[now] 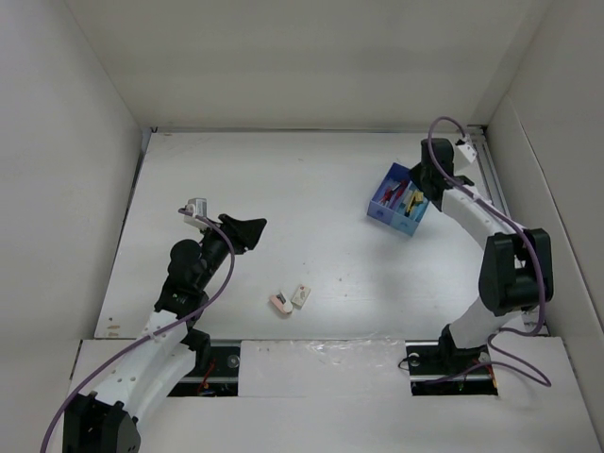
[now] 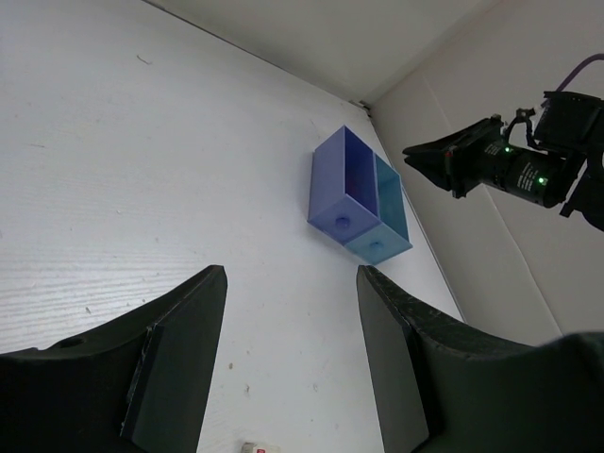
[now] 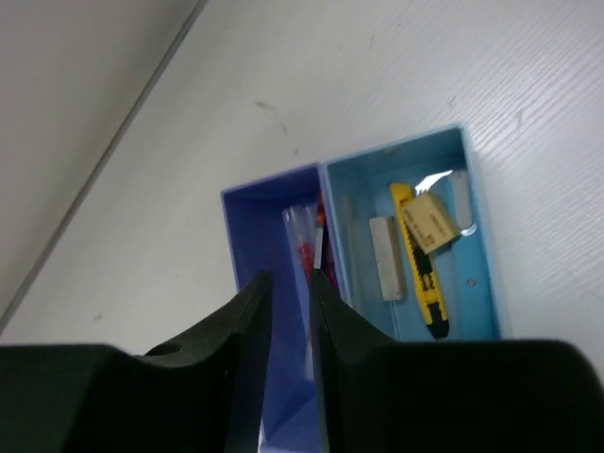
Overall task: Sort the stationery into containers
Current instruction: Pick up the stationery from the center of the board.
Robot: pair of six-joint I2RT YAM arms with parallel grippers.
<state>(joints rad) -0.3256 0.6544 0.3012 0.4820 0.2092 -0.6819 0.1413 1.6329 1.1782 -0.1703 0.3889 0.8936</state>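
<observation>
Hovering over the small square two-compartment plastic box point(image 3: 255, 226) near the table's far right corner, the right gripper point(image 3: 291, 283) has its fingers pinched down to a thin slit, and I can't see anything between them. It's above the dark blue half, where a thin red pen point(image 3: 304, 253) lies. The light blue half holds a yellow-and-black utility knife point(image 3: 420, 274), a tan printed eraser point(image 3: 432, 225) and a pale grey block eraser point(image 3: 382, 257).

The left gripper point(image 2: 291, 274) is spread wide and empty, up off the white table point(image 1: 330, 255). A small pink eraser point(image 1: 280, 303) and a cream-coloured eraser point(image 1: 301, 295) sit side by side near the front edge, well apart from the box.
</observation>
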